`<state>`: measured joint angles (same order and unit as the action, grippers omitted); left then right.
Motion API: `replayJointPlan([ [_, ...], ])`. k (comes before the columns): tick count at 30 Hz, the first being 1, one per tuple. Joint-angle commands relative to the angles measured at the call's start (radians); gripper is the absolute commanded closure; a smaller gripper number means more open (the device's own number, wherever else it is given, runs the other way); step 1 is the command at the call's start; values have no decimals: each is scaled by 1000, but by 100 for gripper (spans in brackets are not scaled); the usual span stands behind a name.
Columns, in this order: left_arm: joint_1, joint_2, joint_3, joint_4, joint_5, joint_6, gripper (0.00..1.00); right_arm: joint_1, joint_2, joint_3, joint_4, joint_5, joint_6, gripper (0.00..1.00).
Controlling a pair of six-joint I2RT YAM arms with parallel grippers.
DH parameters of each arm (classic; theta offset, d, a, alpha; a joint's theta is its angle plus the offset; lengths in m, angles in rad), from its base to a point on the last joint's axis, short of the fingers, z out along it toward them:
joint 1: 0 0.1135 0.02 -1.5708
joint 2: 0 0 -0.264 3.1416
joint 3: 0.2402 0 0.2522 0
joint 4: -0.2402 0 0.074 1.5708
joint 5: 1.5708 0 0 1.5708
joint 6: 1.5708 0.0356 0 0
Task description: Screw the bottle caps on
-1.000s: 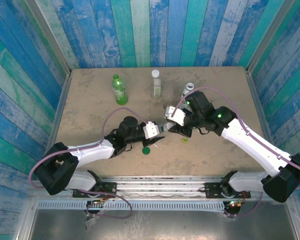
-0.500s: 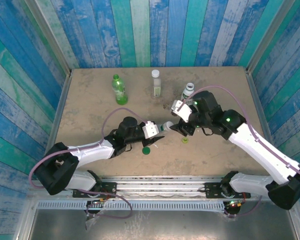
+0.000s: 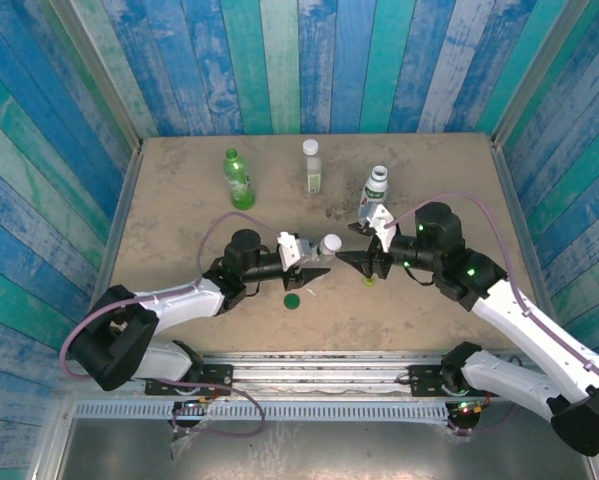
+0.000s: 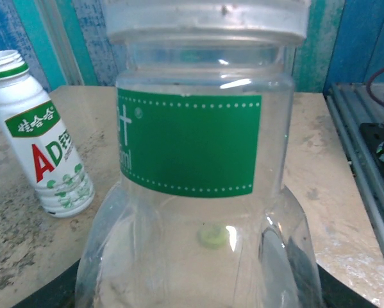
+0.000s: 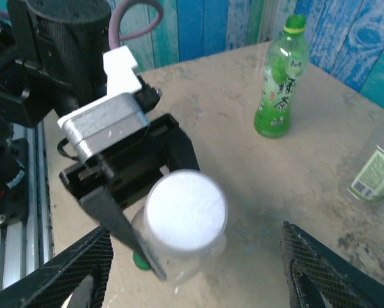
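Note:
My left gripper (image 3: 316, 252) is shut on a small clear bottle (image 3: 327, 247) with a green label (image 4: 192, 147), holding it tilted just left of the table's middle. A white cap (image 5: 185, 208) sits on its neck, and the left gripper's black fingers (image 5: 124, 228) clamp the body. My right gripper (image 3: 365, 262) hangs open and empty just right of that bottle, its fingers (image 5: 326, 269) spread wide and apart from the cap. A dark green cap (image 3: 292, 300) and a yellow-green cap (image 3: 369, 280) lie loose on the table.
At the back stand a green bottle (image 3: 238, 180) with a cap on, a second clear bottle (image 3: 310, 165) with a white cap, and a white labelled bottle (image 3: 376, 188) with a bare threaded neck (image 4: 6, 61). Metal rails edge the table.
My right gripper has opened, let go of the white cap and moved slightly up. The left gripper keeps the bottle and has shifted it slightly up and left.

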<state>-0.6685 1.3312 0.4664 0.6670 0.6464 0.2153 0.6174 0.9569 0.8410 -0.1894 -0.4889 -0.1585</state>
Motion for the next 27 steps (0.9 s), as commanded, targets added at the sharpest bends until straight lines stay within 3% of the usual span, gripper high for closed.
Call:
replayJointPlan([
  [1,1,-28,14,26,56,-20,45,-5,47,17,110,-71,47,33],
  [8,1,-34,15,25,55,-26,45,-5,124,45,108,-139,44,42],
  [15,1,-33,16,30,43,-32,45,-5,129,43,107,-167,66,61],
  [20,1,-22,24,67,-43,-60,45,-5,153,53,105,-191,89,65],
  [23,1,6,47,129,-131,-84,45,4,177,48,133,-128,142,65],
  [27,1,51,94,166,-248,-106,45,40,210,28,216,48,256,66],
])
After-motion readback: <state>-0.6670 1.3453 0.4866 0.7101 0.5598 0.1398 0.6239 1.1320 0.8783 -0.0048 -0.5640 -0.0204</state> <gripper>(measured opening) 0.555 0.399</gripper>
